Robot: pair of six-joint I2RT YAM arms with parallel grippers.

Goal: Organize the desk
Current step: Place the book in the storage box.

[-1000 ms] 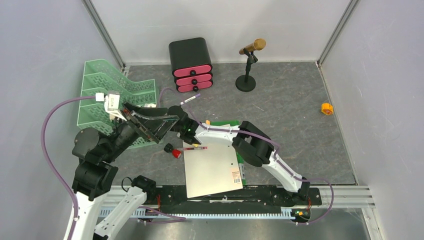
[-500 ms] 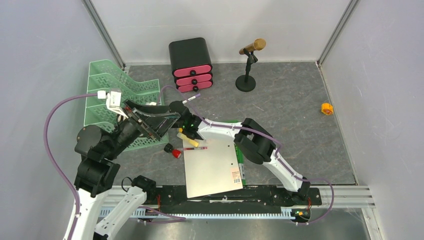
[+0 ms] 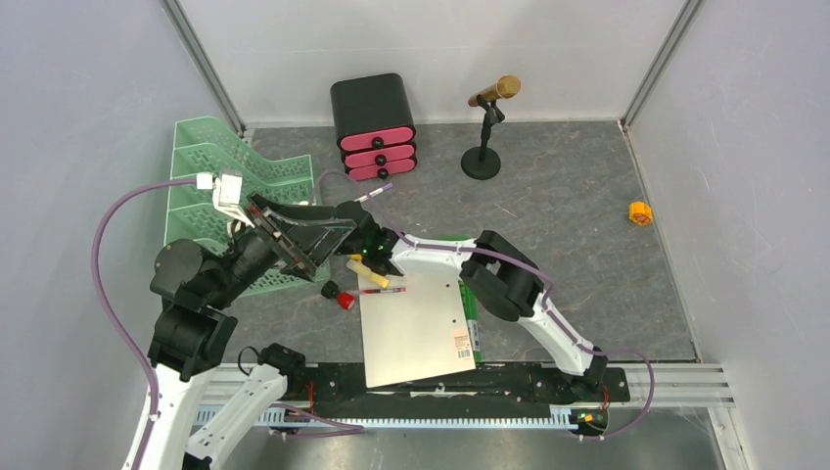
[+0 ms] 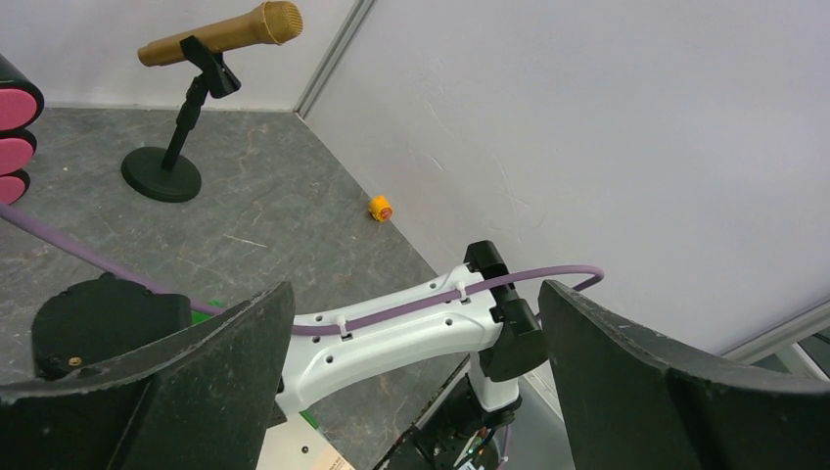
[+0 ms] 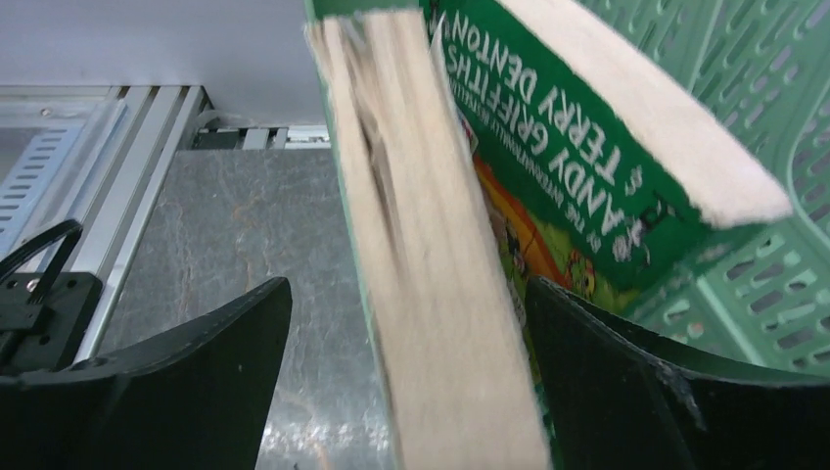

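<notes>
Desk (image 3: 577,235): dark-grey marbled slab flooring the enclosure. Its middle is partly hidden under the right arm.

Right gripper (image 5: 409,289): jaws spread wide, with a green-covered paperback (image 5: 533,186) standing in the gap. One finger is clear of it; contact on the other side is unclear. The page edges are blurred and the title is cut off, so only the authors' names read.

Mint-green tiered tray (image 3: 210,162): just behind the book.

From above, the book cannot be made out where the grippers meet.

Left gripper (image 4: 416,294): jaws spread, nothing between them.

White pad (image 3: 416,328): near edge of the desk, partly covering a green item (image 3: 472,323).
</notes>
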